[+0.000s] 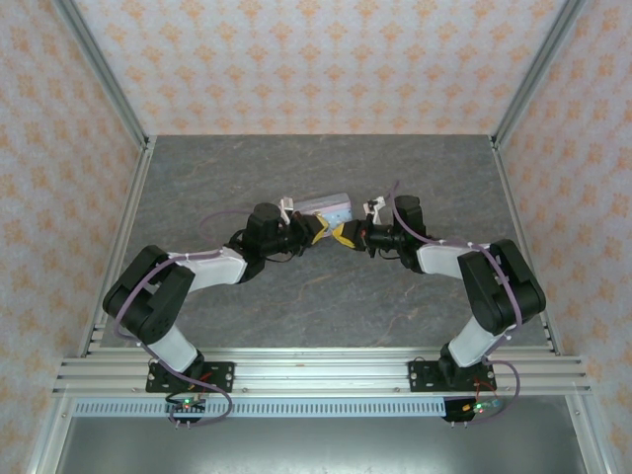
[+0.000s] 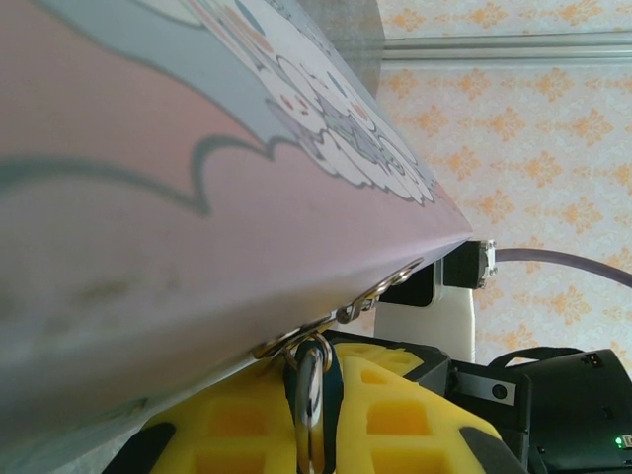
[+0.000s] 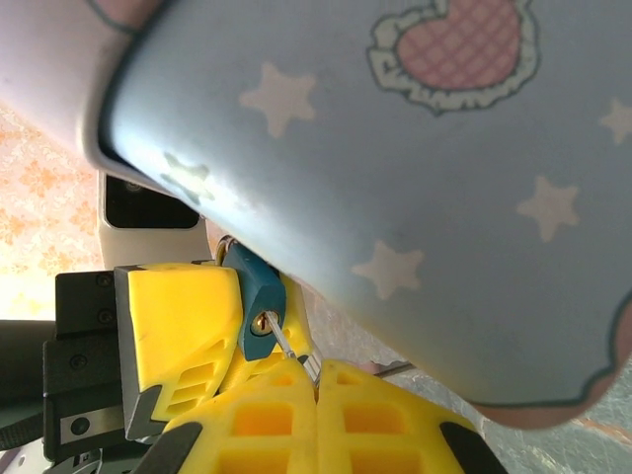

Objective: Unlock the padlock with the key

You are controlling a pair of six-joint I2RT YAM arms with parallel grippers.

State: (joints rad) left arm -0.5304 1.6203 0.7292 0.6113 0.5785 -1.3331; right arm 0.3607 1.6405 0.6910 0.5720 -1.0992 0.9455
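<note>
Teal padlock sits clenched in left pincer; right pincer grips key at its keyhole.

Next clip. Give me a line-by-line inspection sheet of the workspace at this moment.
Surface: grey stone-patterned table.
Job's things: teal padlock hangs at the edge of the cartoon tin; the key has its tip at the padlock's keyhole.
Clutter: nothing seen.
Grippers: left gripper shut on the padlock; right gripper shut on the key.
Cables: purple cables run along the arms, apart from the lock.
Surroundings: patterned wallpaper, aluminium rails.
</note>
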